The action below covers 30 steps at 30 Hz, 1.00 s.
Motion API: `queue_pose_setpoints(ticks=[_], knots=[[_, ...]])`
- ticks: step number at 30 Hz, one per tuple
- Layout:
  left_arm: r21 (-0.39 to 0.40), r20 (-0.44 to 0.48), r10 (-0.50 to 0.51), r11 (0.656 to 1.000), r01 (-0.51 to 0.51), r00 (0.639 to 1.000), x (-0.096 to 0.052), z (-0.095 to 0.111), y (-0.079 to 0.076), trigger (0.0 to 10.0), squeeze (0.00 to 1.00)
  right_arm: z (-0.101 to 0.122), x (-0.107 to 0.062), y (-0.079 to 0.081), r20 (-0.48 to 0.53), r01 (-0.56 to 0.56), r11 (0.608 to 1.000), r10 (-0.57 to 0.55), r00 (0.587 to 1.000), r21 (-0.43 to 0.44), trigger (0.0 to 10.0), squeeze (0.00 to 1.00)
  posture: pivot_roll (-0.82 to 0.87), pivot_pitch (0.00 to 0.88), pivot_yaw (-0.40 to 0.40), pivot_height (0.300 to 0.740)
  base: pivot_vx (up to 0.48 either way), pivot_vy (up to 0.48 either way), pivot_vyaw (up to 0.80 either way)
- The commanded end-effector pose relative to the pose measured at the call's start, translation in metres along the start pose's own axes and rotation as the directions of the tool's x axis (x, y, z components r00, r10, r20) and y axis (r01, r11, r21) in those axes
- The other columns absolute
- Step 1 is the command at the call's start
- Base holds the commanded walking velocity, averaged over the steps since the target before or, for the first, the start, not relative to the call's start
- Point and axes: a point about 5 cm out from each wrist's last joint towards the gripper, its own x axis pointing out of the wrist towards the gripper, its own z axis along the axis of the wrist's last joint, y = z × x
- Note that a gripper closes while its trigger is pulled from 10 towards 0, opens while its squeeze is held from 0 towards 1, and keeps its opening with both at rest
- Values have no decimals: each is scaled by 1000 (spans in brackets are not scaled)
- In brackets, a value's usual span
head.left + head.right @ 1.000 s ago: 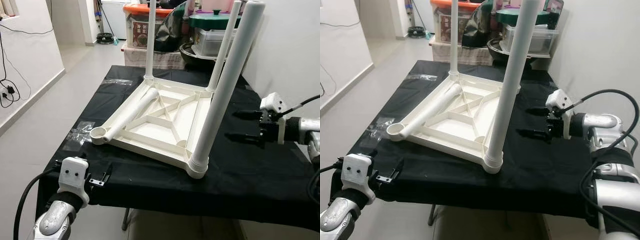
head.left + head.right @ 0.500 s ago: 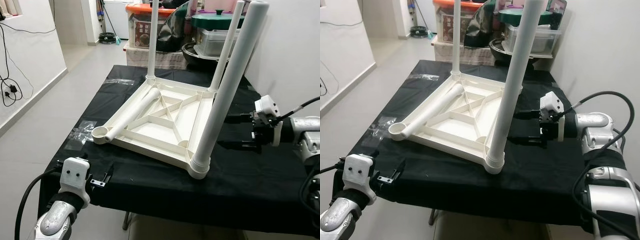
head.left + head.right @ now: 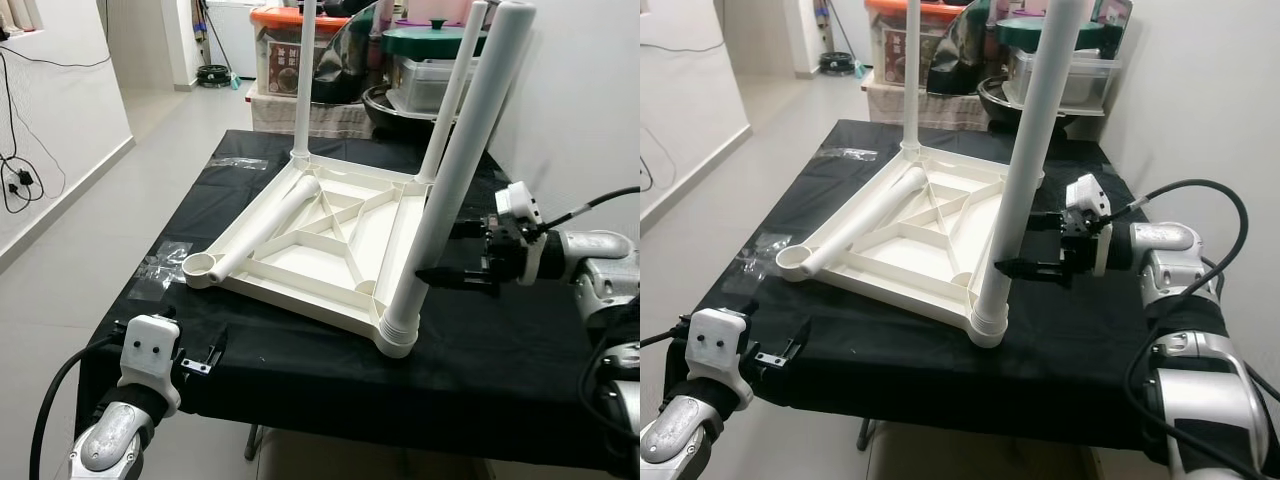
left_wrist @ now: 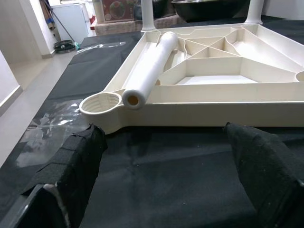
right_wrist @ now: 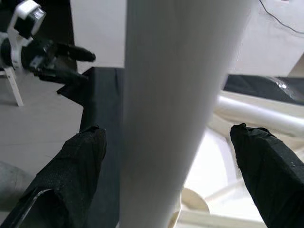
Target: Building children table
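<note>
The white children's table top (image 3: pixel 290 298) lies upside down on the black-clothed work table (image 3: pixel 500 350). Three white legs stand in its corners: back left (image 3: pixel 302 80), back right (image 3: pixel 452 90) and the tilted near right leg (image 3: pixel 455 180). A fourth leg (image 3: pixel 265 228) lies loose across the frame, its end beside the empty corner socket (image 3: pixel 200 268). My right gripper (image 3: pixel 1018 242) is open, one finger on each side of the near right leg (image 5: pixel 175 95), not closed on it. My left gripper (image 3: pixel 200 355) is open and low at the work table's front left edge, facing the socket (image 4: pixel 100 104).
Clear plastic wrappers (image 3: pixel 160 265) lie on the cloth near the left edge and at the back (image 3: pixel 235 163). Storage boxes (image 3: pixel 290 55), a green-lidded container (image 3: pixel 430 45) and a metal bowl (image 3: pixel 395 100) crowd the space behind. A white wall (image 3: pixel 590 110) runs close on the right; open floor (image 3: pixel 90 250) lies left.
My right gripper has moved left across the cloth to the near right leg, and its open fingers now straddle it. The left gripper and the table parts have not moved.
</note>
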Motion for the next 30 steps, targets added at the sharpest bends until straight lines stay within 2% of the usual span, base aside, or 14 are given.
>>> queue_pose_setpoints(ticks=[1, 11, 12, 14, 15, 17, 18, 19, 21, 22, 23, 24, 25, 30], knots=[[-10, -14, -12, 1000, 12, 1000, 0, -5, -3, 10000, 0, 6, 4, -1, 40, 6, 1000, -6, 999, -7, 10000, 0, 40, 0, -84, 740, 0, 0, 0], [-16, -14, -15, 1000, 15, 1000, 0, -6, -5, 10000, 0, 10, 13, -3, 63, 25, 1000, -25, 998, -6, 10000, 0, 40, 0, -89, 740, 0, 0, 0], [-18, -14, -14, 1000, 14, 1000, 0, -6, -6, 10000, 0, 10, 18, -4, 73, 40, 999, -40, 996, 2, 8039, 0, 41, 0, -91, 740, 0, 0, 0], [-18, -14, -14, 1000, 13, 1000, 0, -6, -6, 10000, 0, 10, 20, -4, 77, 51, 999, -51, 996, 7, 8039, 0, 41, 0, -91, 740, 0, 0, 0], [-20, -15, -12, 1000, 12, 1000, 0, -6, -6, 10000, 0, 9, 24, -5, 90, 69, 998, -70, 993, 14, 5373, 0, 41, 0, -93, 740, 0, 0, 0], [-20, -15, -12, 1000, 12, 1000, 0, -6, -6, 10000, 0, 9, 25, -4, 93, 71, 997, -72, 993, 15, 5373, 0, 41, 0, -93, 740, 0, 0, 0], [-21, -15, -11, 1000, 11, 1000, -1, -7, -6, 10000, 0, 7, 28, -3, 100, 73, 997, -75, 992, 21, 4000, 0, 42, 0, -93, 740, 0, 0, 0], [-21, -15, -11, 1000, 11, 1000, -1, -7, -6, 10000, 0, 6, 29, -2, 104, 75, 997, -77, 992, 25, 3176, 0, 42, 0, -92, 740, 0, 0, 0], [-21, -15, -11, 1000, 11, 1000, -1, -7, -6, 10000, 0, 6, 29, -2, 104, 75, 997, -77, 992, 25, 3176, 0, 42, 0, -92, 740, 0, 0, 0], [-21, -16, -11, 1000, 11, 1000, -1, -7, -6, 10000, 0, 5, 29, -2, 109, 82, 996, -85, 990, 28, 1216, 0, 41, 0, -91, 740, 0, 0, 0], [-21, -16, -11, 1000, 11, 1000, -1, -7, -6, 10000, 0, 4, 30, -2, 113, 87, 996, -90, 989, 32, 667, 0, 41, 0, -91, 740, 0, 0, 0], [-21, -16, -11, 1000, 11, 1000, -1, -7, -6, 10000, 0, 4, 30, -2, 113, 87, 996, -90, 989, 32, 667, 0, 41, 0, -91, 740, 0, 0, 0], [-20, -17, -12, 1000, 12, 1000, -1, -7, -6, 10000, 0, 3, 30, -1, 116, 91, 995, -94, 989, 37, 0, 0, 41, 0, -91, 740, 0, 0, 0], [-18, -18, -16, 1000, 16, 1000, 0, -8, -6, 10000, 0, -3, 33, 3, 114, 106, 993, -111, 987, 51, 0, 0, 36, 0, -85, 740, 0, 0, 0]])
